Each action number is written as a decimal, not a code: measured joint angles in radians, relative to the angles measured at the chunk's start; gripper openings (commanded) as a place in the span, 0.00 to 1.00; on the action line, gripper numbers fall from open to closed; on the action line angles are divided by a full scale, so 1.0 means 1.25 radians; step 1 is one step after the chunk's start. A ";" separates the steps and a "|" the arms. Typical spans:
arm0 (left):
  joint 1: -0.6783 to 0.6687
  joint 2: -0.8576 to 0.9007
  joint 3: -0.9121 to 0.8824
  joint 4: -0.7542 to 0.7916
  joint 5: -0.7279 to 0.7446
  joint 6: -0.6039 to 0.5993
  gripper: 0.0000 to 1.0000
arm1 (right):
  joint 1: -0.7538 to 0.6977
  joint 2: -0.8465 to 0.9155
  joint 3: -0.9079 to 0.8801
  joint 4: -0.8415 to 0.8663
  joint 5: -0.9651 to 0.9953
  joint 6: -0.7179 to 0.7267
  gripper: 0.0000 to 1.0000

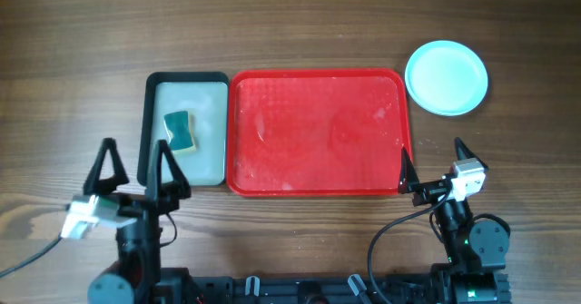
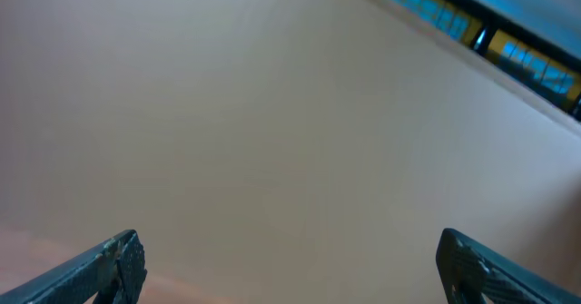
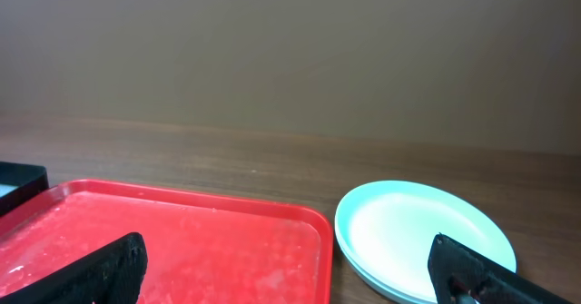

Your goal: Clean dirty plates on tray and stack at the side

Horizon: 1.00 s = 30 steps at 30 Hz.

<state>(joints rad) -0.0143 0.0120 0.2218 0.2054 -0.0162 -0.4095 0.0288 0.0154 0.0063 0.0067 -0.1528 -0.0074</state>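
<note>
The red tray lies in the middle of the table with no plates on it; its surface shows pale smears. The plates sit stacked to the right of the tray, a pale light-blue one on top; the rim below it is light blue too. In the right wrist view the stack lies beside the tray's corner. My left gripper is open and empty near the front left. My right gripper is open and empty at the tray's front right corner. The left wrist view shows only a blank wall between the left gripper's fingers.
A smaller black-rimmed tray with a pale inside stands left of the red tray and holds a teal-green sponge. The table is brown wood.
</note>
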 measured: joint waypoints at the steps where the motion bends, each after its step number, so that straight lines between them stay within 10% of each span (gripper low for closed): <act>1: 0.000 0.000 -0.018 0.006 0.000 -0.005 1.00 | 0.000 0.000 0.000 0.000 0.000 0.000 1.00; 30: 0.044 0.001 -0.171 -0.221 0.005 0.011 1.00 | 0.000 0.000 0.000 0.000 0.000 0.000 1.00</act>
<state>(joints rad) 0.0406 0.0135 0.0082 -0.0704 -0.0093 -0.3954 0.0288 0.0154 0.0063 0.0067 -0.1528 -0.0071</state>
